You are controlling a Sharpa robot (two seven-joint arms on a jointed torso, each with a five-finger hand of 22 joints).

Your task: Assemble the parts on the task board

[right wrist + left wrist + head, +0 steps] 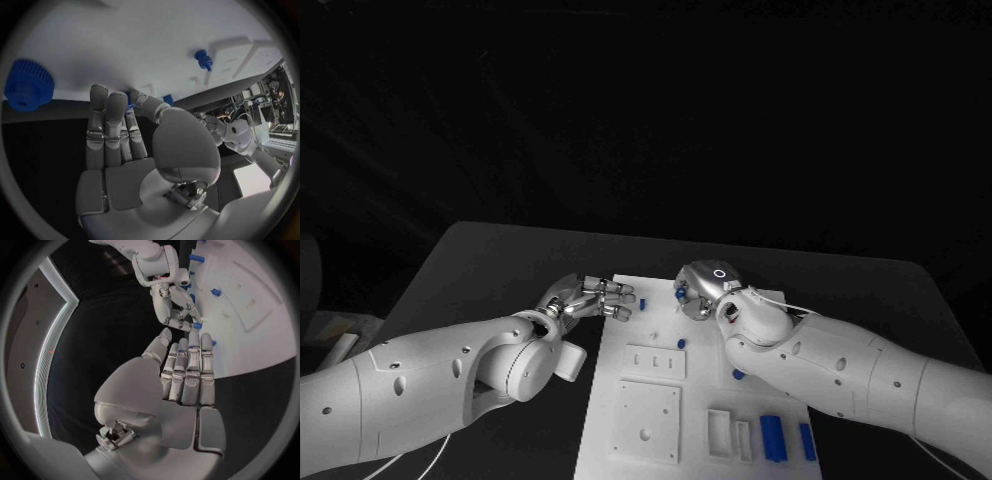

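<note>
We have both hands at the far end of the board [646,420], over its edge, and we judge the step to be the setting down and release of a small blue part there.

Our right hand [708,291] has its fingers bent in towards the thumb, thumb bent in towards them. A small blue part [167,99] sits just past the thumb tip in the right wrist view; whether the thumb touches or pinches it we cannot tell. A blue gear [28,85] lies on the board off to the finger side of that hand, apart from it, and a blue peg [202,59] stands farther out on the board beyond the fingertips.

Our left hand [593,298] reaches in from the other side, fingers close together and nearly straight, holding nothing that we can see. Its fingertips are near those of the right hand, with a blue piece [197,325] between the two in the left wrist view.

Behind the hands, towards our body, the board carries empty sockets and two blue blocks [772,436] near its corner.

Next, we think, the right thumb and fingers must open, leave the small part on the board, and move away. The left hand should keep clear or steady the board.
</note>
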